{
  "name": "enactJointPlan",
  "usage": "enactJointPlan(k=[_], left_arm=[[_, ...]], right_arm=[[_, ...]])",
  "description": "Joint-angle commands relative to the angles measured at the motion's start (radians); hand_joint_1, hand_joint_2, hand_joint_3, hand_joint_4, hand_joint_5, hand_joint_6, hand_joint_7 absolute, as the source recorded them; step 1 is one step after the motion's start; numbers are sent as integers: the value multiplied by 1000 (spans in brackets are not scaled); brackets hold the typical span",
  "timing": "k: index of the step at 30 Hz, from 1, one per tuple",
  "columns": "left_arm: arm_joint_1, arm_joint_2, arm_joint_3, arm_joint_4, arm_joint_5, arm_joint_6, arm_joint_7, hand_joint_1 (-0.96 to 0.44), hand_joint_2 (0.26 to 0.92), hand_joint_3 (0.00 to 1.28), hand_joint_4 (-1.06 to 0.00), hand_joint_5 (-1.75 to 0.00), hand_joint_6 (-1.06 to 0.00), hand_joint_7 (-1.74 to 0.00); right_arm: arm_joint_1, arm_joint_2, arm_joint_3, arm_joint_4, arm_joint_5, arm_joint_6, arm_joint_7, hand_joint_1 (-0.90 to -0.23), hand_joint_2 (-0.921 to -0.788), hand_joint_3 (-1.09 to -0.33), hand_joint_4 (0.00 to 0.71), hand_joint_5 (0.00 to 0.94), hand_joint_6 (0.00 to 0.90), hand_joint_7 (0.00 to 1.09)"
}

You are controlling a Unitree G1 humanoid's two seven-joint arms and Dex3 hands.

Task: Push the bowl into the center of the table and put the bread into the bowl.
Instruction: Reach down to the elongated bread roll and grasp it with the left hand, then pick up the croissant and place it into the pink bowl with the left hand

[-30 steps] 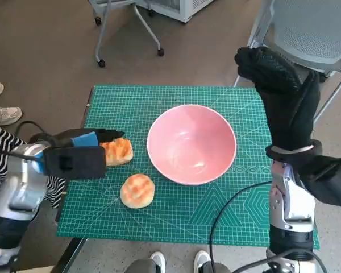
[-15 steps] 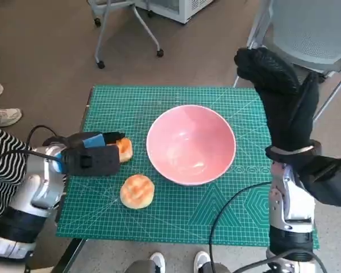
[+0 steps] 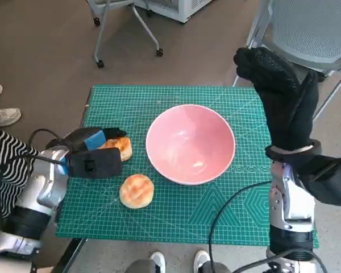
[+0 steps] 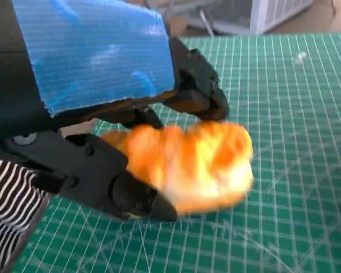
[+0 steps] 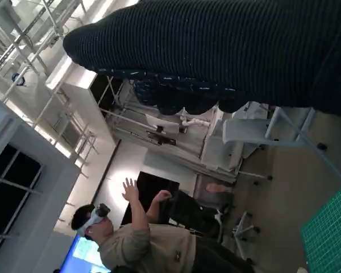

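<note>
Pink bowl (image 3: 190, 144) standing upright near the middle of the green mat (image 3: 159, 216) that covers the table. Left hand (image 3: 94, 152) at the mat's left side, fingers (image 4: 131, 193) closed around an orange-brown bread roll (image 4: 187, 165), which appears to sit just above or on the mat; contact with the mat cannot be told. A second, round roll (image 3: 137, 190) lies free on the mat, just nearer the robot than the held one and close beside the bowl's rim. Right hand (image 3: 278, 91) raised upright over the mat's right edge, well apart from the bowl, holding nothing, its fingers curled at the top. Standing person (image 5: 153, 242) with one arm lifted, visible in the right wrist view.
</note>
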State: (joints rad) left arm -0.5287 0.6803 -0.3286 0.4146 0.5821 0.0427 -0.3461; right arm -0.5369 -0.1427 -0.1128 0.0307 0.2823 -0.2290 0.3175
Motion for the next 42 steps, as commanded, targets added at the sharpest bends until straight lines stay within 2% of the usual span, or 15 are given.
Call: enactJointPlan(k=[1, 5, 9, 18, 24, 32, 38, 42], left_arm=[[-7, -5, 8, 70, -4, -62, 43, 5, 887, 96, -734, -1220, -664, -1015], [-16, -1, 20, 97, -14, -108, 62, 3, 885, 100, -744, -1207, -662, -1035], [-20, 11, 46, 65, -31, -120, 47, 2, 884, 101, -744, -1215, -665, -1027], [4, 34, 171, -245, -111, -32, -57, 3, 912, 37, -794, -1065, -633, -1144], [-1, 15, 246, -432, -153, 19, -62, 3, 910, 15, -828, -991, -651, -1161], [-48, -22, 281, -606, -160, 77, -50, 3, 901, 4, -856, -958, -688, -1127], [-101, -82, 276, -647, -184, -11, 5, 2, 876, 0, -921, -915, -742, -1038], [-130, -115, 249, -641, -182, -44, 10, 1, 863, 1, -948, -922, -779, -961]], right_arm=[[17, 2, -1, 15, 15, 10, 13, -669, -921, -654, 178, 4, -1, 588], [19, 3, -2, 17, 21, 7, 19, -670, -921, -653, 179, 4, -1, 590], [21, 3, -5, 18, 29, 5, 23, -670, -921, -651, 179, 4, -1, 594], [19, -2, -11, 28, 35, -1, 26, -669, -921, -646, 183, 5, -1, 601], [17, -2, -12, 33, 30, -6, 23, -669, -921, -645, 183, 5, -1, 603], [10, -5, -16, 38, 31, -5, 21, -669, -921, -645, 183, 4, -1, 603], [11, -5, -15, 36, 23, -11, 18, -670, -921, -646, 183, 4, -1, 598], [12, -4, -13, 36, 21, -14, 17, -672, -921, -645, 181, 3, -1, 596]])
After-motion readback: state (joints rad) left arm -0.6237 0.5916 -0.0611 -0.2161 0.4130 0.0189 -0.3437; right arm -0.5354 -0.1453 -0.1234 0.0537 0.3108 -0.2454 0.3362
